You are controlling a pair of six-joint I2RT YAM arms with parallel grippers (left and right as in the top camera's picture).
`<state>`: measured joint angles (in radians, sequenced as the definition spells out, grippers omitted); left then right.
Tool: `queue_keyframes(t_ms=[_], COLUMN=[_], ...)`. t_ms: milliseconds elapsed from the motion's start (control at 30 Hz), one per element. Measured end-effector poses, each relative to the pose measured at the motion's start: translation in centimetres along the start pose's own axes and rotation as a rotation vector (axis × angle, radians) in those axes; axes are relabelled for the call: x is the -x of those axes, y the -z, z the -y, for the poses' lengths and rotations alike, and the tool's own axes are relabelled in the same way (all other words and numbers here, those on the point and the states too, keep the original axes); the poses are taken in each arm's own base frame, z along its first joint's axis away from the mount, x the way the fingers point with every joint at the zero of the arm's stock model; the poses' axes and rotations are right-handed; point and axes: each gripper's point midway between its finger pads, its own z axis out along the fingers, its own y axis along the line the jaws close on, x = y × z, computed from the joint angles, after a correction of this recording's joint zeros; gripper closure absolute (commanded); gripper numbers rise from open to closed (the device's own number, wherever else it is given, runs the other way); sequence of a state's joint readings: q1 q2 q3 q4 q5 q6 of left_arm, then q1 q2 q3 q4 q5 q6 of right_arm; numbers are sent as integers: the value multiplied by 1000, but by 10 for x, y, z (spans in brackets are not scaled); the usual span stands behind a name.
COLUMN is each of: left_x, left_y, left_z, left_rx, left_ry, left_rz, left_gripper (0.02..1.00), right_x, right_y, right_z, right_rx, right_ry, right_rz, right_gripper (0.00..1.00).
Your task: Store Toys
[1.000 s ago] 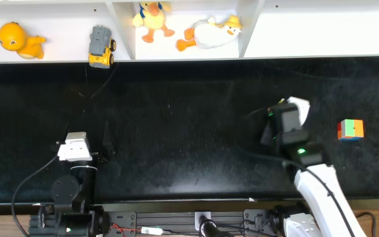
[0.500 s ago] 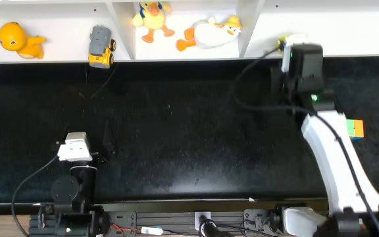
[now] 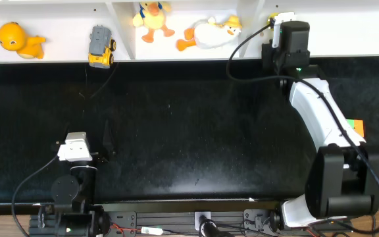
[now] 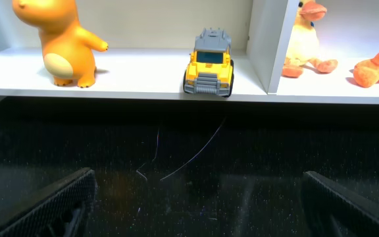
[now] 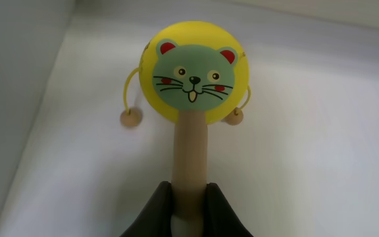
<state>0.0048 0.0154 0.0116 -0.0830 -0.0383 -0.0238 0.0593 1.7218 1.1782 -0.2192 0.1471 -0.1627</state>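
We see the right gripper (image 5: 189, 197) pinching the wooden handle (image 5: 191, 155) of a yellow rattle drum (image 5: 193, 79), its fingers pressed against the lowest part of the stick. The handle's long axis runs straight out from the gripper toward the back of the shelf, with the cat-faced disc at the far end and its two bead strings hanging at either side. In the top view this arm reaches to the upper right of the frame, where the right-hand compartment of the white shelf (image 3: 334, 29) lies. The rattle sits inside that compartment, near its dividing wall (image 5: 18, 72); we cannot tell whether the disc touches the shelf floor. We judge that the coming move is a release, so what matters is that the toy points deeper into the bay and the gripper must back out along the same line.

The left compartment holds an orange figure (image 3: 18, 38) and a toy truck (image 3: 101, 46). The middle one holds a yellow plush duck (image 3: 152, 18) and a white plush duck (image 3: 210, 33).

A coloured cube (image 3: 354, 125) lies on the black desk (image 3: 189, 131) at the right edge, partly behind the right arm, which is the nearer one. The left gripper (image 4: 196, 204) hangs at lower left above the desk, fingers spread and holding nothing.
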Motion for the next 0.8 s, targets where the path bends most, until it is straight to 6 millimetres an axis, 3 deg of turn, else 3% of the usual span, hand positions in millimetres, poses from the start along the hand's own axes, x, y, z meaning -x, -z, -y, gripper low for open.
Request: queue_keyframes(t_ms=[100, 133, 333, 433, 467, 533, 633, 800], left_x=[0, 0, 0, 0, 0, 0, 0, 0], left_y=[0, 0, 0, 0, 0, 0, 0, 0], left_z=[0, 0, 0, 0, 0, 0, 0, 0], left_rx=[0, 0, 0, 0, 0, 0, 0, 0], left_ry=[0, 0, 0, 0, 0, 0, 0, 0], left_rz=[0, 0, 0, 0, 0, 0, 0, 0], left_gripper=[20, 20, 20, 20, 20, 20, 20, 20], right_x=[2, 1, -15, -28, -30, -32, -43, -102], right_y=[-2, -2, -1, 8, 14, 33, 77, 145], right_z=[-3, -3, -7, -9, -10, -12, -13, -5], right_rx=[14, 17, 34, 41, 41, 43, 47, 42], right_ry=[-5, -8, -9, -15, -12, 0, 3, -51], right_rz=[8, 7, -63, -126, -131, -124, -91, -110], right_gripper=[623, 592, 581, 323, 134, 3, 3, 3])
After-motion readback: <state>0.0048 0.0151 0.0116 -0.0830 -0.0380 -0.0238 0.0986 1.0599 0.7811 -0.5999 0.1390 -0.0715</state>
